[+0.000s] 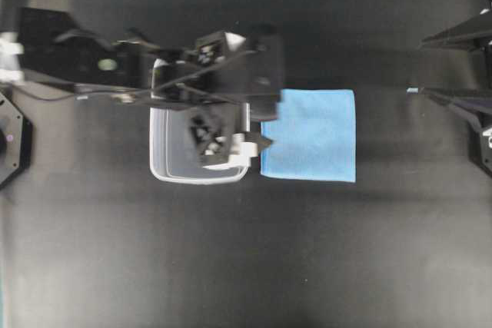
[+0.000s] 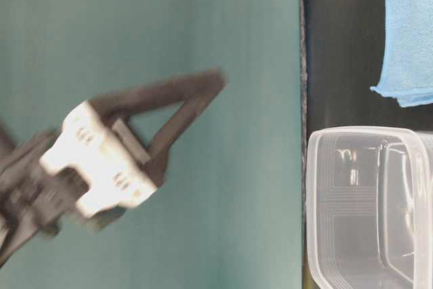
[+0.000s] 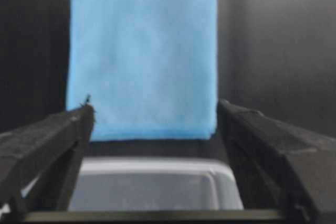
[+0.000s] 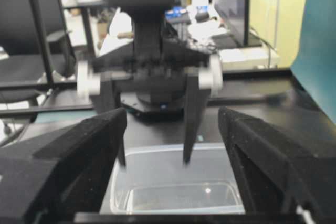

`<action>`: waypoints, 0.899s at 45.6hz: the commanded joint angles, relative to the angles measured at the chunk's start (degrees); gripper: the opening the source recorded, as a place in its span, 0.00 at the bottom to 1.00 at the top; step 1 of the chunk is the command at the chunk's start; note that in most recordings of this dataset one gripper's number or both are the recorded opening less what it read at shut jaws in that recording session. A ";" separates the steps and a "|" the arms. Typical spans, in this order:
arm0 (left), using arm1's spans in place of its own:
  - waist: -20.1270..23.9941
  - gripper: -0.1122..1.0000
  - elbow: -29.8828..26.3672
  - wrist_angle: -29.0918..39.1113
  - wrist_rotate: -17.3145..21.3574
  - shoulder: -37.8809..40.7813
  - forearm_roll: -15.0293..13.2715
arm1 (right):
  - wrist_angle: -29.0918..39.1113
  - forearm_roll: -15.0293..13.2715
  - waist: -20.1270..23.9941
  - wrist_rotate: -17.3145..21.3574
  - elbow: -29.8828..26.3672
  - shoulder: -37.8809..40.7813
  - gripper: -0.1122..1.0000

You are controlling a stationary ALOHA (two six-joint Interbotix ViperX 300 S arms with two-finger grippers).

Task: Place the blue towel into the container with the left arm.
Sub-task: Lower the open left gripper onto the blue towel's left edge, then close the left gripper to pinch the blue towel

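Note:
The blue towel (image 1: 311, 134) lies flat on the black table, just right of the container (image 1: 165, 167), a clear empty tub. My left gripper (image 1: 257, 97) hovers above the container's towel-side end, open and empty. In the left wrist view the left gripper (image 3: 155, 109) has its jaws wide apart, with the towel (image 3: 143, 59) ahead between them and the container's rim (image 3: 152, 182) below. My right gripper (image 1: 423, 67) is at the right edge, open and empty. In the right wrist view the right gripper (image 4: 172, 116) frames the container (image 4: 173, 182); the towel is hidden there.
The table-level view shows the container (image 2: 352, 194), a corner of the towel (image 2: 409, 32) and a blurred gripper part against a teal backdrop (image 2: 203, 18). A black arm base (image 1: 11, 140) sits at the left edge.

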 commanded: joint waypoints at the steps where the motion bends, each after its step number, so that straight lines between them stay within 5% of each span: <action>1: -0.53 0.90 -4.13 -0.09 2.55 4.39 0.26 | -0.26 0.26 0.00 0.00 -0.53 -0.18 0.73; 16: -1.14 0.89 -16.08 8.88 4.13 20.48 0.26 | -0.44 0.26 -0.09 0.00 -0.53 -0.62 0.73; 41: -1.23 0.89 -16.08 6.06 3.52 27.95 0.26 | -0.79 0.26 -0.09 0.09 -0.62 -0.79 0.73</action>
